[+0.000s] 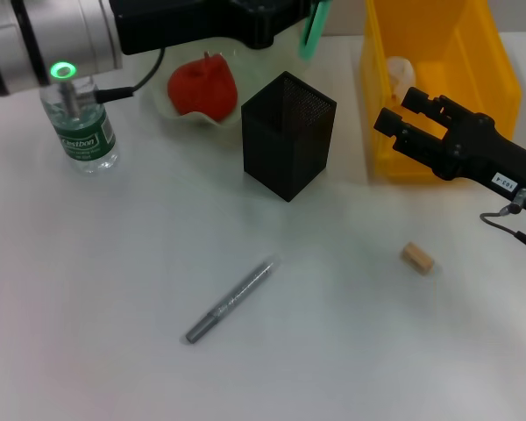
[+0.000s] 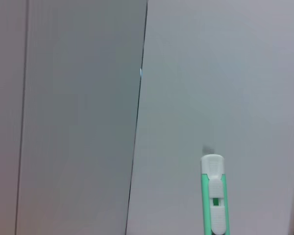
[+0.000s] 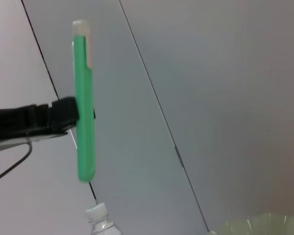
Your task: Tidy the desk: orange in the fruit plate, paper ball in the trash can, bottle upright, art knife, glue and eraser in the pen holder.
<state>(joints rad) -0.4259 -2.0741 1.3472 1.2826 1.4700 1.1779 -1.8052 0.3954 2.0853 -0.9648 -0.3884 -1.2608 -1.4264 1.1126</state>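
The left pincer (image 1: 309,31) holds a green art knife (image 1: 314,33) above the black mesh pen holder (image 1: 288,135). The right pincer (image 1: 401,123), its fingers parted, hovers at the yellow trash can (image 1: 494,66). An upright bottle (image 1: 81,127), a grey glue stick (image 1: 231,301) and an eraser (image 1: 417,258) sit on the white tabletop (image 1: 96,289).

Pen holder (image 1: 288,135) black mesh; bottle (image 1: 81,129) clear plastic; art knife (image 3: 84,103) smooth green plastic.
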